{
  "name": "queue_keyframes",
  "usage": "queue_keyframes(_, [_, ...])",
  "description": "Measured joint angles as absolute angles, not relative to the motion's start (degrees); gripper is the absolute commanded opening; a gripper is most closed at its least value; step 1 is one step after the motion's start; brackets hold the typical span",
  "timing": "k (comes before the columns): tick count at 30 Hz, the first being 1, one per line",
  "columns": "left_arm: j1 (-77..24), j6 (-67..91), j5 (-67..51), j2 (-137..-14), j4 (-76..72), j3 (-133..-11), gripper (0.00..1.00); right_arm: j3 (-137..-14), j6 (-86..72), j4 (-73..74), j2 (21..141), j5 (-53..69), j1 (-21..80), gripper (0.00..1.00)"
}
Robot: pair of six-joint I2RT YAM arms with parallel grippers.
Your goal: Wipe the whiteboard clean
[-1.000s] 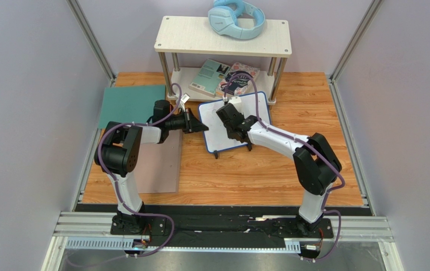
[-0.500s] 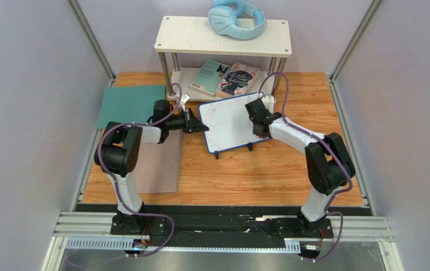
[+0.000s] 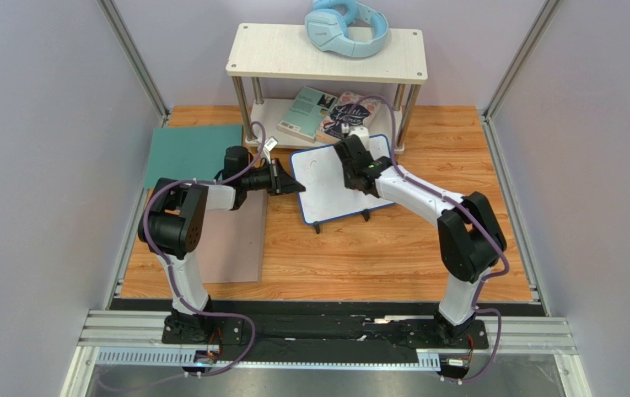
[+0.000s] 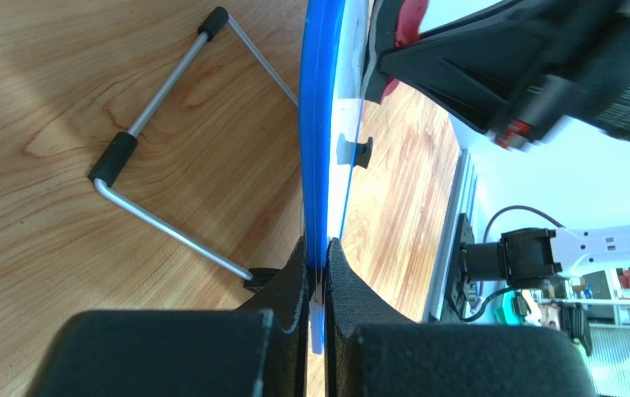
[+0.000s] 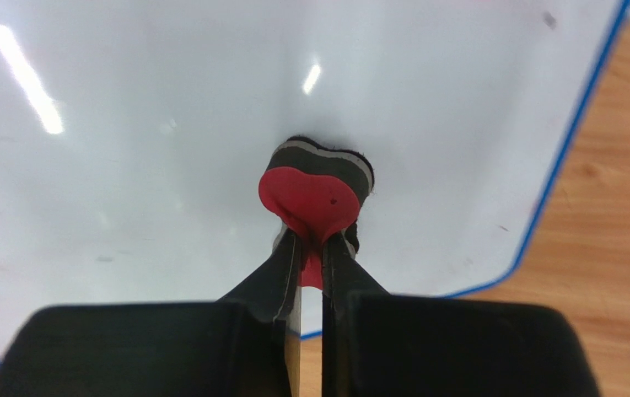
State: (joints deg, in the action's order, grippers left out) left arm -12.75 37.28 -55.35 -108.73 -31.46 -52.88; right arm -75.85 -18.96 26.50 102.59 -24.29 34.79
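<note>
Top external: whiteboard (image 3: 330, 197) lies long-axis 9-to-3 o'clock, left gripper (image 3: 297, 188) pinching its 9 o'clock edge. Right gripper (image 5: 310, 244), clamped on eraser (image 5: 314, 192), has most board toward 8 o'clock.

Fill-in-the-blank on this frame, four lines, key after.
1. The left fingers are shut on the whiteboard's ____ frame.
2. The right fingers press a ____ eraser against the whiteboard.
3. Light-blue ____ lie on top of the shelf.
4. Two ____ lie on the shelf's lower level.

Missing words: blue; red; headphones; books.
</note>
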Motion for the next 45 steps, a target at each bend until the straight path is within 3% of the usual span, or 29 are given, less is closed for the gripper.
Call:
queue_keyframes(9, [-12.8,37.3,-55.0,-108.7,-31.1,-52.9,0.00,-93.2,-17.3,25.7,111.9,-24.6,42.8,0.00])
queue_keyframes(20, [-12.3,37.8,-53.1,-108.7,-31.6,-52.9,0.00,-104.3,-16.2,27.1,118.8,-26.0,43.0,0.00])
queue_keyframes(45, [-12.3,37.8,-53.0,-108.8,-31.0,-53.0,0.00,-106.5,-13.4,20.7,120.9,-26.5,44.2,0.00])
